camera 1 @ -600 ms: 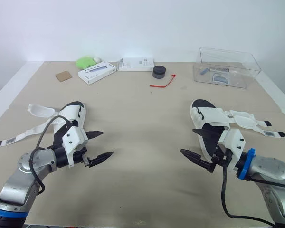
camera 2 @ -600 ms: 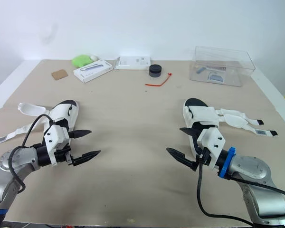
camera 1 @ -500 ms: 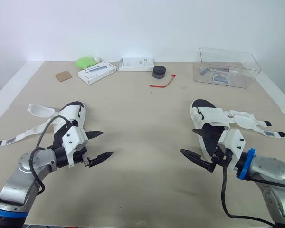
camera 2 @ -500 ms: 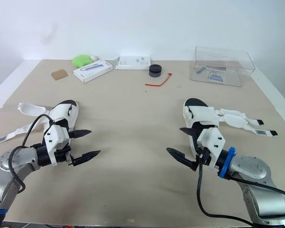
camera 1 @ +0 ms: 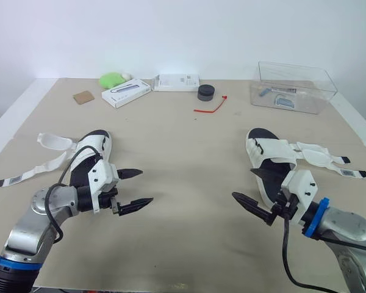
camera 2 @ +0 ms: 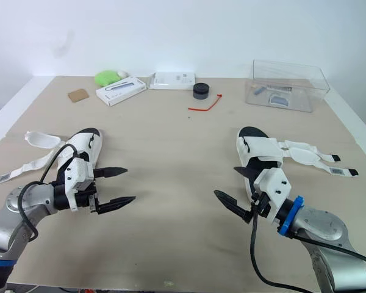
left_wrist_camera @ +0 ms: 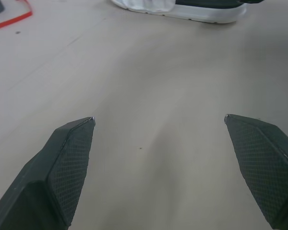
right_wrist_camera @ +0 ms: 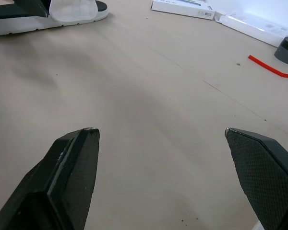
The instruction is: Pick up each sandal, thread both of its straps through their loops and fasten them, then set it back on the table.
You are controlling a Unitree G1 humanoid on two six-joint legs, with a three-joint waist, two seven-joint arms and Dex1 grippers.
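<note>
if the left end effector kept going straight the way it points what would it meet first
The left end effector points across bare table toward the sandal on the robot's right. That sandal looks like the first thing in line, though depth is hard to judge.

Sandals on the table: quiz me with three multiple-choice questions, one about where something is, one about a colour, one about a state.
1. Where does the clear box stand on the table?
A. far right corner
B. between the sandals
C. near left edge

2. What colour is the strip beside the black disc?
A. blue
B. red
C. yellow

3. How are the right sandal's straps?
A. fastened
B. held by a tool
C. loose, spread on the table

Answers: 1 A, it sits at the back right. 2 B, it is plainly red. 3 C, they lie flat beside the sole, untouched.
</note>
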